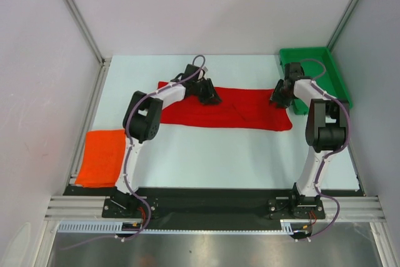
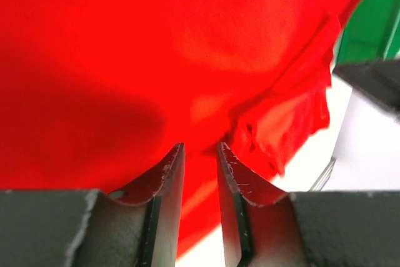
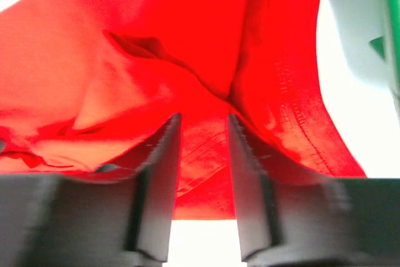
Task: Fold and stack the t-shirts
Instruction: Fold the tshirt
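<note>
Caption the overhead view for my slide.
Red t-shirt spread across the table; folded orange t-shirt near left, green tray far right.

Bare tabletop [image 1: 237, 154] lies open at 6 o'clock, and a thinner strip at 12. The red t-shirt [image 1: 237, 114] spans the middle; the green tray [image 1: 303, 51] blocks 2 o'clock, the orange t-shirt [image 1: 103, 154] 8 o'clock. Walls [image 1: 37, 92] hem three sides.
</note>
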